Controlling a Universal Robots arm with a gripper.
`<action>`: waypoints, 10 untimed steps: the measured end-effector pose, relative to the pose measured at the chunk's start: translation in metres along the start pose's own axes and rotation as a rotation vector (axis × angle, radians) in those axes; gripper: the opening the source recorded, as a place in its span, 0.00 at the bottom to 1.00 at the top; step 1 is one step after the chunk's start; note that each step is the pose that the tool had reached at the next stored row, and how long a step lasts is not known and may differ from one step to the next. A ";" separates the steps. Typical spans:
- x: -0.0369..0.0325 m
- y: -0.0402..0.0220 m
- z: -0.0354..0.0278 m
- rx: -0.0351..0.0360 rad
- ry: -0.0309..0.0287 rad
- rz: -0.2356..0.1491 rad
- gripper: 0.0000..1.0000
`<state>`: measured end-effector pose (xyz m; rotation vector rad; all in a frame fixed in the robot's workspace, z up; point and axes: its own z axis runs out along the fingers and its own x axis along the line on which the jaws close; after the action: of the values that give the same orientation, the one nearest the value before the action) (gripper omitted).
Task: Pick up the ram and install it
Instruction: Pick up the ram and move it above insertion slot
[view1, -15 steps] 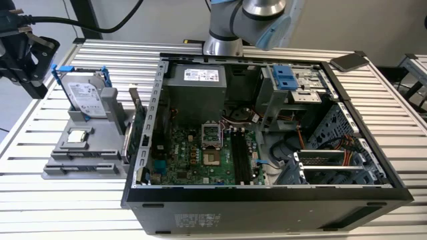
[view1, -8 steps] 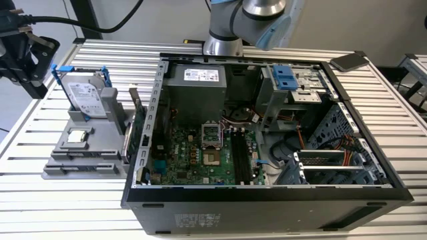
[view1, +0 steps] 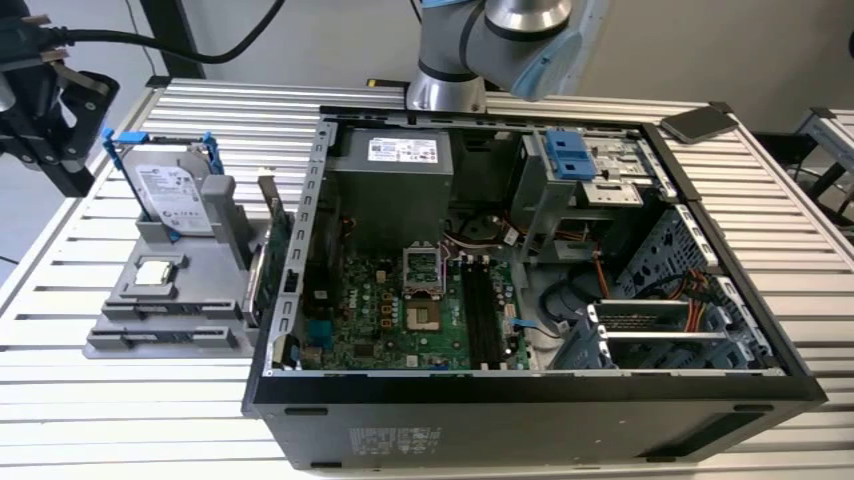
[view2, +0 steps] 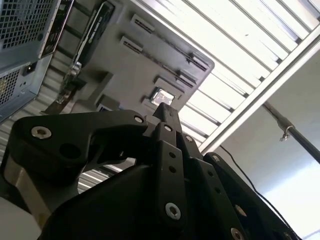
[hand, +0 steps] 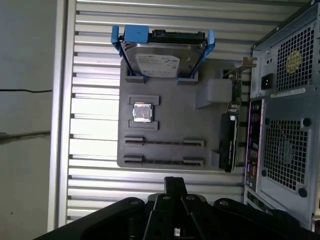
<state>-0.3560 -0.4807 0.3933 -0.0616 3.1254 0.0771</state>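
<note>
One thin ram (hand: 164, 161) sits in a long slot of the gray holder (hand: 205, 125) on the slatted desk (hand: 95, 75), and my tool (hand: 175, 182) hangs nearby, closed tight, holding nothing.

Your slatted metal table (view1: 134, 425) holds a grey fixture tray (view1: 200, 300) at the exterior view's left and an open computer case (view1: 534, 420).

1. You see a table (view1: 134, 400) of ribbed, bright metal slats.
2. Your gripper (hand: 175, 184) looks matt black.
3. The holder (hand: 170, 125) is matt grey plastic.
4. The drive (hand: 159, 59) has a glossy metal lid.
</note>
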 end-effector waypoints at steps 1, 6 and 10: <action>0.0000 0.0000 -0.0001 -0.0001 0.0004 -0.006 0.00; 0.0001 0.0000 -0.0002 -0.0006 0.0022 -0.039 0.00; 0.0001 0.0000 -0.0005 -0.0010 0.0040 -0.071 0.00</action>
<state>-0.3561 -0.4808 0.3937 -0.1731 3.1235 0.0777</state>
